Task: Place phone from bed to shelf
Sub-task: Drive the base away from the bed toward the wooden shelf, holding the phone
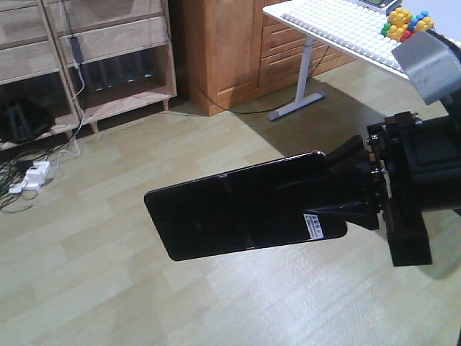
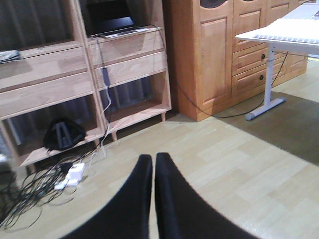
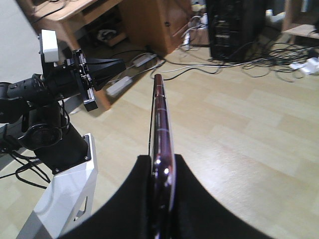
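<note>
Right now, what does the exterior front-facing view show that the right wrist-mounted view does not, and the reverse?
Front view only: the slim glossy black phone face-on, with crease and white sticker, plus a white table bearing coloured blocks. Right wrist view only: the phone edge-on, its pinkish-metal rim, and the left gripper. Both: the right gripper clamping the phone above pale wood-look floor.
</note>
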Available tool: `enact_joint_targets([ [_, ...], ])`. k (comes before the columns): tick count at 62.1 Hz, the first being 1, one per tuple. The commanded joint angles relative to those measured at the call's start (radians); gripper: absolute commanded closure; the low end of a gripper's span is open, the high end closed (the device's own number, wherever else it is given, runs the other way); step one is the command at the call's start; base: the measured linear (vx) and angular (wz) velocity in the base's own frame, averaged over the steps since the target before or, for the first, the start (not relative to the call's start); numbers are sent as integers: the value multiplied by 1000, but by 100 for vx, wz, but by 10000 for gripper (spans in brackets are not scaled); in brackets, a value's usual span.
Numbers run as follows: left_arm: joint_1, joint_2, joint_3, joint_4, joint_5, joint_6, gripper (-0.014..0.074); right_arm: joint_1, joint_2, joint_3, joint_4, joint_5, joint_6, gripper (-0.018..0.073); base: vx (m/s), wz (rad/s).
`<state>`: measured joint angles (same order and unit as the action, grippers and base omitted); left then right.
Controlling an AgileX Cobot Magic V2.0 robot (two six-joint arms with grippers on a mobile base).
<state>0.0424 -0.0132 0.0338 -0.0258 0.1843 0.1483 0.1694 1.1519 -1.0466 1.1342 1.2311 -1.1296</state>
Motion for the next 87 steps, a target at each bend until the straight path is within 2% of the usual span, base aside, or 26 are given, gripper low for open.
enact_joint_targets([
  [1, -4, -13, -21, -9, -72, -6, 595, 0, -20, -25, 96, 54, 0, 561, 48, -16],
  [51, -4, -13, -21, -9, -72, -6, 595, 0, -20, -25, 96, 54, 0, 561, 49, -5],
  [87, -4, -13, -21, -9, -72, -6, 595, 0, -20, -25, 96, 54, 0, 561, 50, 10],
])
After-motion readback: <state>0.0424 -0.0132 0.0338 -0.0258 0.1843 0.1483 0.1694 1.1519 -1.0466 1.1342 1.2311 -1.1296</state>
